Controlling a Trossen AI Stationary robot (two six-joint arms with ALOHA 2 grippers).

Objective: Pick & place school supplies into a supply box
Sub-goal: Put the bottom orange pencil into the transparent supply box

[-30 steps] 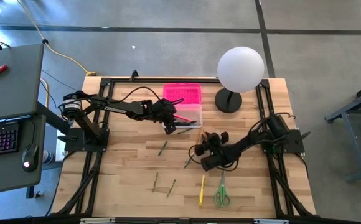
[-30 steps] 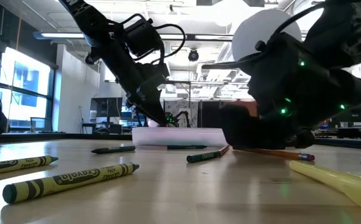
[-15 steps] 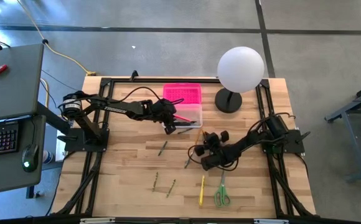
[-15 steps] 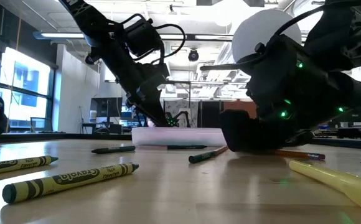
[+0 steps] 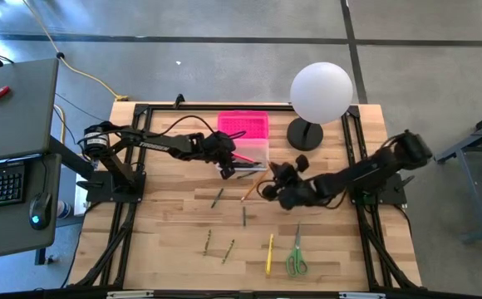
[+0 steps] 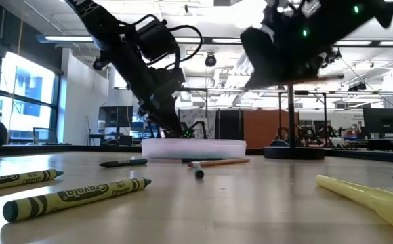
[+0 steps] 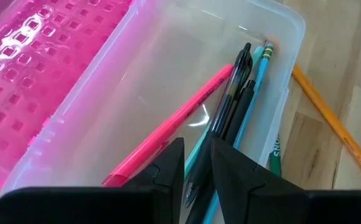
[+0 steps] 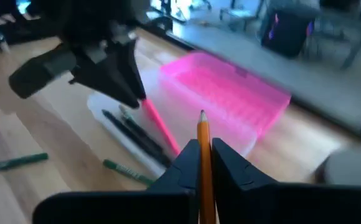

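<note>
The supply box (image 5: 255,154) is clear plastic, its pink lid (image 5: 243,126) flipped open behind it. Pens (image 7: 233,99) and a pink marker (image 7: 180,118) lie inside. My left gripper (image 7: 196,163) hangs over the box's near end (image 5: 227,169), fingers a little apart above the pens, touching none that I can see. My right gripper (image 5: 268,189) is raised above the table right of the box, shut on an orange pencil (image 8: 202,134). A second orange pencil (image 5: 249,191) lies on the table beside the box. My right gripper pinches the orange pencil's shaft (image 8: 202,142) between its two fingers. The fingers come from the table's right, slanting a little downward toward the box. The pencil runs along the fingers, its sharpened point (image 8: 202,116) sticking out ahead of them. It is lifted clear of the table.
On the wood lie a dark crayon (image 5: 243,216), a thin dark stick (image 5: 218,197), two olive crayons (image 5: 208,241) (image 5: 228,249), a yellow marker (image 5: 269,254) and green-handled scissors (image 5: 297,260). A white globe lamp (image 5: 320,91) stands at the far right.
My right gripper has risen from the table and gone a little toward the box, rolling as it went. The orange pencil that lay under it is now lifted clear. The dark crayon beside it has turned about on the table.
</note>
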